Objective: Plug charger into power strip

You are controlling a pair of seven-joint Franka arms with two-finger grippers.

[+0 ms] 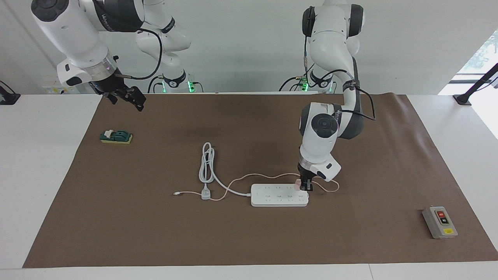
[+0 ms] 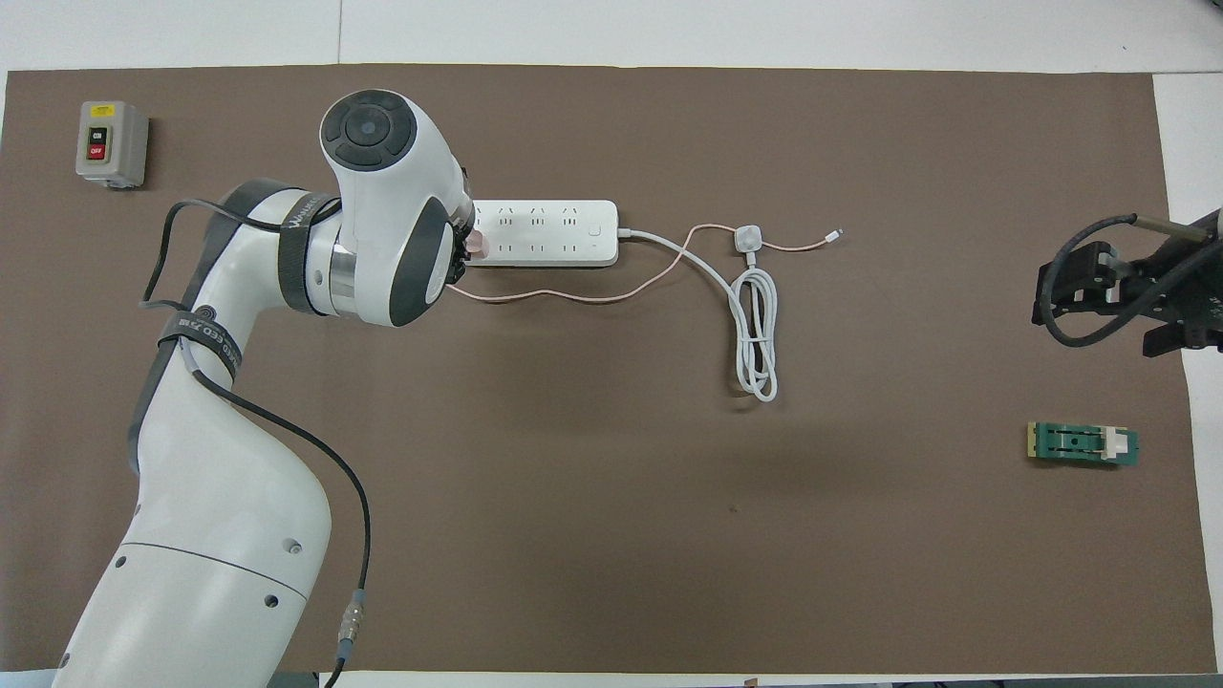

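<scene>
I had the left gripper clamped on the small pale pink cube-shaped charger, pressed at the long flat white power strip's end sockets; whether it was fully seated I couldn't tell. The right gripper waited, fingers unreadable.

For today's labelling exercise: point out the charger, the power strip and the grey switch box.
charger (image 1: 297, 184): facing view, on the pink cube at the left gripper's tips.
power strip (image 1: 278, 196): facing view, on its white top face among the sockets.
grey switch box (image 2: 111, 143): overhead view, on its front face by the buttons.
</scene>
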